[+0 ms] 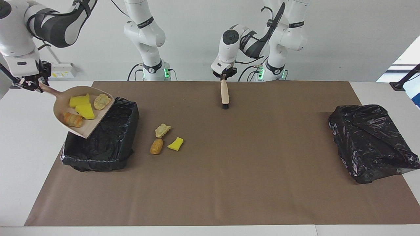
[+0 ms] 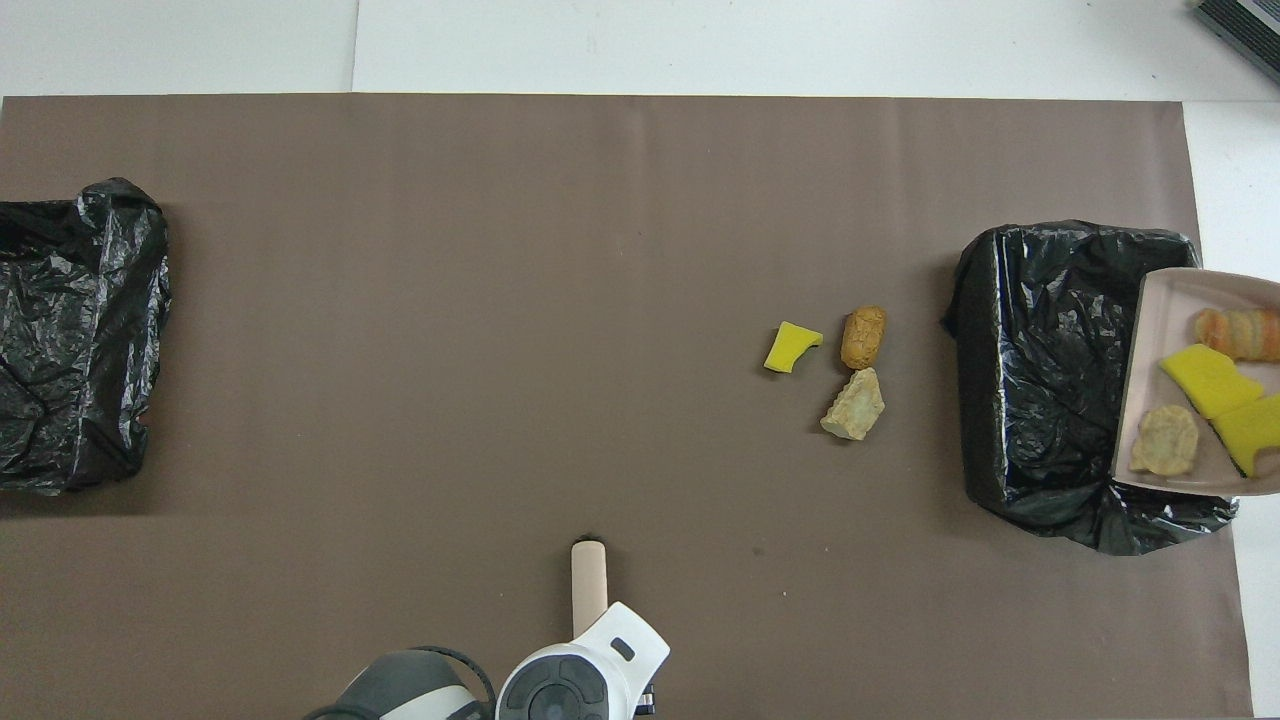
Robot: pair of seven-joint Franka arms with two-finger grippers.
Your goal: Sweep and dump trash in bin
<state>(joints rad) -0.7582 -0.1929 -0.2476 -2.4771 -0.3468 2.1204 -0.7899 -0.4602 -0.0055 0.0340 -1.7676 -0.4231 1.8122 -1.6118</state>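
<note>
My right gripper [image 1: 31,84], at the upper left of the facing view, pinches the handle of the dustpan [image 1: 86,127] and holds it tilted over the bin [image 1: 113,144], the pan's open lip lowest, above the black liner. Four scraps of trash lie in the pan below the claw: two yellow sponge chunks [image 1: 79,100], [image 1: 86,111], a tan piece [image 1: 102,101] and an orange-brown roll [image 1: 73,119]. In the overhead view the pan sits at the right edge of the frame, over the bin's rim.

Three more scraps rest on the brown mat just beside the bin, toward the frame's centre: a tan piece [image 1: 162,130], an orange-brown piece [image 1: 156,146] and a yellow sponge [image 1: 176,144], clustered but apart from each other, well away from both my claws.

My left gripper [image 1: 224,74], upper centre of the facing view, is clamped on the handle end of the brush [image 1: 224,95], which lies about level just over the mat, bristles at the far end.

A second black-lined bin [image 1: 370,141] sits at the right of the facing view.
</note>
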